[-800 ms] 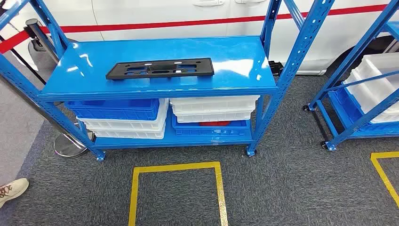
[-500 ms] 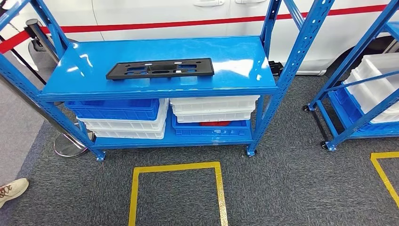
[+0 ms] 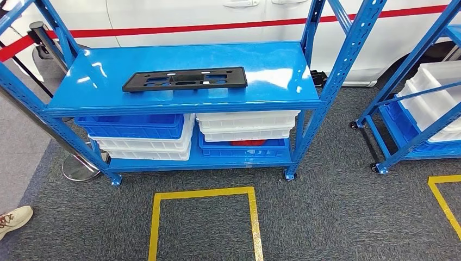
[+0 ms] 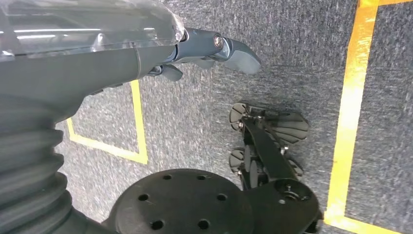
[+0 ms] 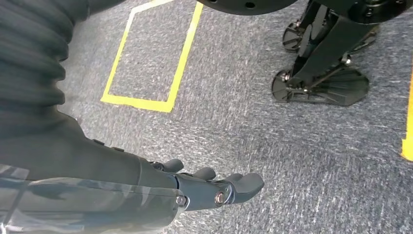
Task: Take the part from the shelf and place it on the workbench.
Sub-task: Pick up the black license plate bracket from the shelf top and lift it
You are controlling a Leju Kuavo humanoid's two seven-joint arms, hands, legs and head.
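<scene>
The left hand point(image 4: 209, 51) hangs over grey carpet point(image 4: 302, 63), fingers loosely extended, holding nothing. The right hand point(image 5: 214, 187) hangs likewise, empty with its fingers apart, above the carpet near a yellow tape square point(image 5: 146, 58). The black part point(image 3: 185, 79) lies flat on the blue shelf point(image 3: 272, 68), near its centre. Bins point(image 3: 247, 125) sit stacked beneath.

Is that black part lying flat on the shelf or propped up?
Flat. The part lies with its whole length on the top shelf, no edge raised, nothing touching it.
</scene>
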